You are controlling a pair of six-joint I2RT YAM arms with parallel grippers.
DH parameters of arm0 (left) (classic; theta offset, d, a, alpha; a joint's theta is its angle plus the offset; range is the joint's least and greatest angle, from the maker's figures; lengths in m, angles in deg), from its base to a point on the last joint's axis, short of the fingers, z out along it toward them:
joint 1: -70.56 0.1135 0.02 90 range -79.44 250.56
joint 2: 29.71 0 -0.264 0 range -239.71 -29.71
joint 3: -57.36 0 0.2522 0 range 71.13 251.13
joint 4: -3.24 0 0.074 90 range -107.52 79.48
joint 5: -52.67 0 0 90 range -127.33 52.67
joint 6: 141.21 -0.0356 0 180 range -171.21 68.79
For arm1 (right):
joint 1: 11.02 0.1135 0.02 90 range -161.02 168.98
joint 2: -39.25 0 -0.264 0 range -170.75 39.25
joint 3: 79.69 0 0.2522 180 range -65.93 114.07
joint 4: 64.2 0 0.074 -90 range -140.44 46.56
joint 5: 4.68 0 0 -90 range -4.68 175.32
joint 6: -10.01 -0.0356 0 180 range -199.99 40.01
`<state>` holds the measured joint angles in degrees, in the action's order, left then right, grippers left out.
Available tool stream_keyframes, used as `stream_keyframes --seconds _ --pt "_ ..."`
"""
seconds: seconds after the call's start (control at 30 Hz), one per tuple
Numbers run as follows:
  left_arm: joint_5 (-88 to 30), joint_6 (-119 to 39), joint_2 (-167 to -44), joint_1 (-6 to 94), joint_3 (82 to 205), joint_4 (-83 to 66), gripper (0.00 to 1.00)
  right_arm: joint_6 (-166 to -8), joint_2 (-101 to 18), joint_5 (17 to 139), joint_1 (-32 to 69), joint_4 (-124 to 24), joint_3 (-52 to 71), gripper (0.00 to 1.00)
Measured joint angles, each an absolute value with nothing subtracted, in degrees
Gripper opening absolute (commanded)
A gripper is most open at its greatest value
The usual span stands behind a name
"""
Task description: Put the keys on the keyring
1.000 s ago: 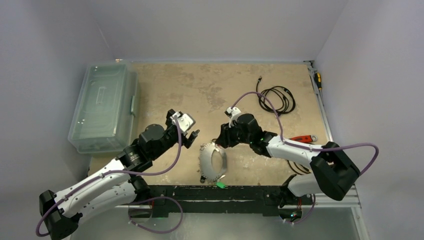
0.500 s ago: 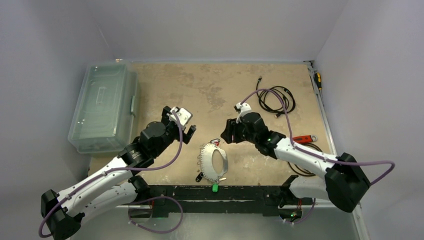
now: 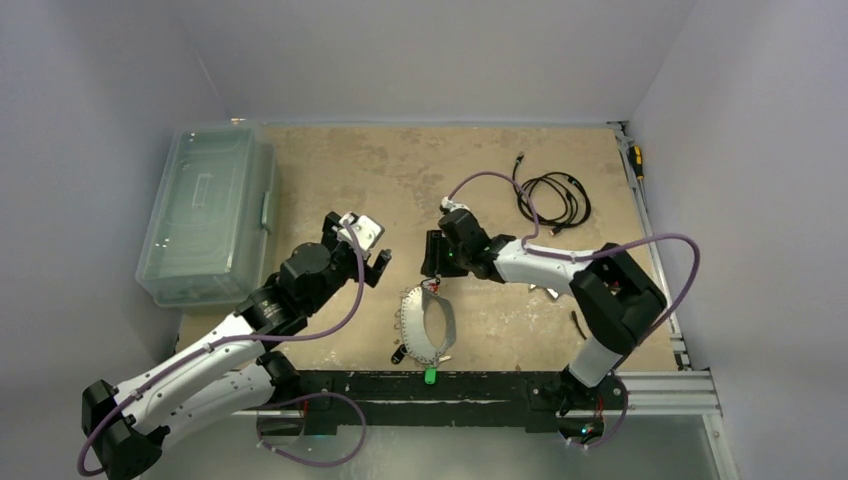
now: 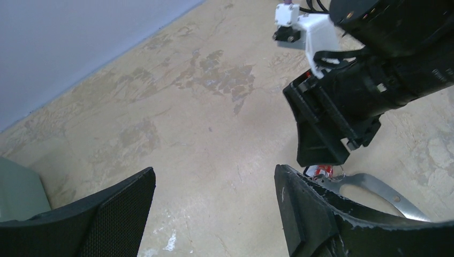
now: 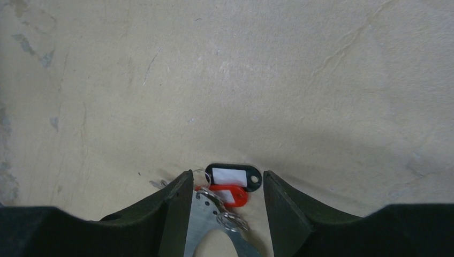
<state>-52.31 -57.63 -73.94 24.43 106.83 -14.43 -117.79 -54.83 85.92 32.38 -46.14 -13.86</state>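
The keyring (image 3: 428,325), a large pale silver oval loop, lies flat near the table's front edge. Keys with tags hang on it: a green one (image 3: 430,377) at its near end, a red one (image 5: 230,195) and a black one (image 5: 233,176) at its far end. My right gripper (image 5: 227,184) is open and low over that far end (image 3: 432,265), with its fingers on either side of the red and black tags and the loop's tip (image 5: 206,225). My left gripper (image 3: 375,262) hangs open to the left of the loop with nothing between its fingers (image 4: 214,182). It sees the red tag (image 4: 323,170) under the right gripper.
A clear plastic lidded box (image 3: 205,215) stands along the left edge. A black coiled cable (image 3: 555,200) lies at the back right, and a yellow-handled tool (image 3: 635,155) by the right wall. A black rail (image 3: 480,385) runs along the front edge.
My right arm swung left and back, bringing its gripper from the loop's upper right to over its far end, and its jaws opened wider. The left gripper shifted slightly back and left.
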Motion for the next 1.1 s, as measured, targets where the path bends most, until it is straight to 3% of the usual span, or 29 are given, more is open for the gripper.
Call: stream_keyframes --seconds 0.17,0.6,0.8,1.1 --pt "-52.7 -57.6 -73.0 24.4 106.8 -14.4 0.80 -119.4 -59.1 88.3 36.7 -42.1 -9.0 0.53" --pt "-57.2 -52.4 -71.4 24.4 106.8 -14.4 0.82 -119.4 -54.1 93.6 40.4 -37.1 -8.9 0.53" --pt "-59.8 -50.1 -71.3 24.4 106.8 -14.4 0.84 -119.7 -54.1 93.0 48.7 -37.2 -8.8 0.53" --pt "-65.6 -48.7 -70.8 24.4 106.8 -14.5 0.93 -123.8 -54.1 92.2 53.5 -39.9 -9.5 0.53"
